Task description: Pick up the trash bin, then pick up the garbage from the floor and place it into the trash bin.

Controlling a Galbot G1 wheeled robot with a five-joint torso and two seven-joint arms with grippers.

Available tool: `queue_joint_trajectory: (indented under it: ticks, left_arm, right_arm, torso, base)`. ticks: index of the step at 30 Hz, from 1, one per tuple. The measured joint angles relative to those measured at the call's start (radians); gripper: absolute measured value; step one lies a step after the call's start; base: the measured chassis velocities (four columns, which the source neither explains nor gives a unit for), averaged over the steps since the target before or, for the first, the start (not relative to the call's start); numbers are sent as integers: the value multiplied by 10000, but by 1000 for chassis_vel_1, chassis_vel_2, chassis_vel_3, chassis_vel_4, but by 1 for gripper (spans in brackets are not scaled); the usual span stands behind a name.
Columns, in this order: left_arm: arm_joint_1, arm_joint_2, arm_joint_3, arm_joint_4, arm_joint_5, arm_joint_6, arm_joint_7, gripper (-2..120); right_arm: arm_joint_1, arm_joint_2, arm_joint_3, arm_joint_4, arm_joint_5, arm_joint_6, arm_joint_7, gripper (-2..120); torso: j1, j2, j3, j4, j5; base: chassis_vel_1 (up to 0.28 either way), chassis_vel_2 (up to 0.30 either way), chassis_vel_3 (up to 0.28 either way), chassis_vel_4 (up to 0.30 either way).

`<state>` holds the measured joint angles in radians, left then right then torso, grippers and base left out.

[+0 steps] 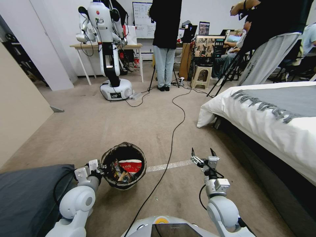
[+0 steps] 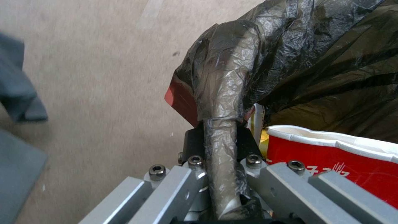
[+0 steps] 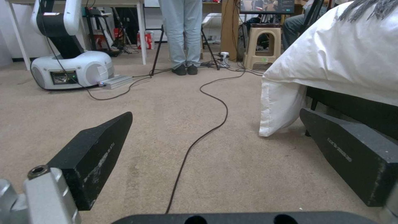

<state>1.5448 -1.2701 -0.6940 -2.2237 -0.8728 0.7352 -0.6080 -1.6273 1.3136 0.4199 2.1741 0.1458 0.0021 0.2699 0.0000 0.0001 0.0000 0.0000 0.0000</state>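
Two grippers show: the left gripper [image 1: 100,168] is clamped on the rim of the trash bin [image 1: 124,186] at seven o'clock, a red cup [image 1: 131,165] inside. The right gripper [image 1: 204,157], splayed and empty, hangs at five o'clock. Collecting seems nearly finished; next, scan the floor [image 1: 138,121].

trash bin [image 1: 123,164]: crinkly glossy black plastic liner | floor [image 1: 98,125]: matt short-pile carpet | cup [image 2: 331,155]: paper

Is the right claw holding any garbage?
No: the right claw hangs open and empty over the floor, its fingers spread apart.
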Motion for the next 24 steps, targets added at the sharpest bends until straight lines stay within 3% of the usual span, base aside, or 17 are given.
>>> queue_joint_trajectory:
  ticks: [1, 2, 4, 11, 24]
  left_arm:
    - [0, 0, 0, 0, 0, 0, 0, 1]
    - [3, 35, 143, 5, -507, 1, -622, 1]
    - [6, 47, 244, 29, -831, 7, -1069, 1]
    - [-21, 136, 483, 163, -1215, 8, -1657, 1]
    - [-155, 139, 811, 787, -892, 3, -1478, 1]
  right_arm:
    - [0, 0, 0, 0, 0, 0, 0, 100]
    - [4, 16, -22, -18, -15, 0, 2, 100]
    - [7, 34, -35, -35, -33, 0, 4, 100]
    - [6, 82, -63, -72, -68, 1, 8, 100]
    - [7, 147, -65, -100, -108, 8, 17, 100]
  torso:
    - [0, 0, 0, 0, 0]
    - [0, -1, 0, -1, -1]
    - [0, 0, 0, -1, -1]
    - [0, 0, 0, -1, -1]
    - [0, 0, -1, 2, 3]
  base:
    - [0, 0, 0, 0]
    - [0, 0, 0, 0]
    - [0, 0, 0, 0]
    - [0, 0, 0, 0]
    - [0, 0, 0, 0]
